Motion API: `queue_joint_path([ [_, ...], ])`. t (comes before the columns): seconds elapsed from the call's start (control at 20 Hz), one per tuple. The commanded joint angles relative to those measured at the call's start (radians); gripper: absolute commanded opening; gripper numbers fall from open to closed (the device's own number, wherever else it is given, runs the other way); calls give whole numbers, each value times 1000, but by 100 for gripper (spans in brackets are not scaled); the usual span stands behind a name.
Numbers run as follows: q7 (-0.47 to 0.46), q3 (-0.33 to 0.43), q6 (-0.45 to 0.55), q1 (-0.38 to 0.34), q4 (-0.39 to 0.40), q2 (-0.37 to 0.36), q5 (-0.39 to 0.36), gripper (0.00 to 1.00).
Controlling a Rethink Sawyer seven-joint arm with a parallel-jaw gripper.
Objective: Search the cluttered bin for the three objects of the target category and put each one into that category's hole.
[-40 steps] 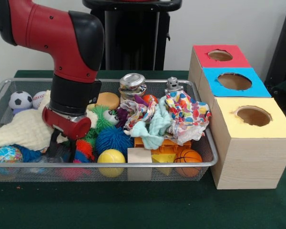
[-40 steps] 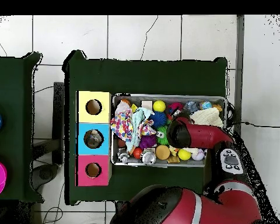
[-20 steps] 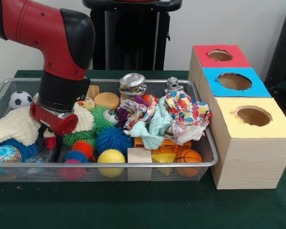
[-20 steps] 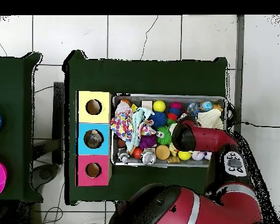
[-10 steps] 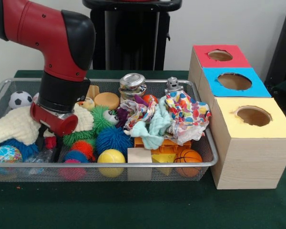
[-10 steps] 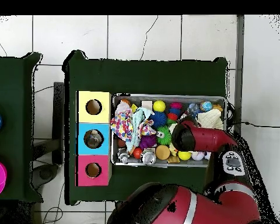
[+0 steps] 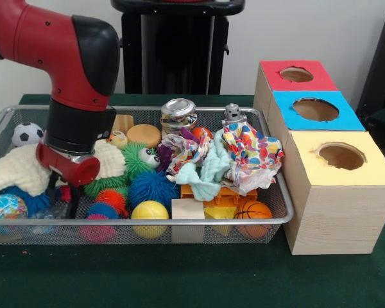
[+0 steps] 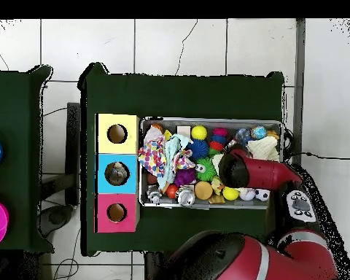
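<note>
Hovering at the bin's [image 7: 179,221] nine o'clock end, the gripper [image 7: 63,196] shows open jaws. A bottle [image 7: 54,210] lies beneath; descend squarely, grip gently. Red-faced hole [image 7: 296,74] waits at two o'clock.

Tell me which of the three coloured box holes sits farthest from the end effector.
The red-faced hole, on the box at the back of the row. The end effector is down in the wire bin's opposite end, and the yellow-faced hole and blue-faced hole sit nearer.
</note>
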Motion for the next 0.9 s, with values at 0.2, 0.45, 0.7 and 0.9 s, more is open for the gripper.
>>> queue_joint_path([
  [0.2,-27,91,-6,-36,3,84,-62,100],
  [0.45,33,-44,17,54,-22,86,-31,100],
  [0.7,61,-122,60,107,-19,62,-3,100],
  [0.9,62,-149,67,111,3,34,6,100],
])
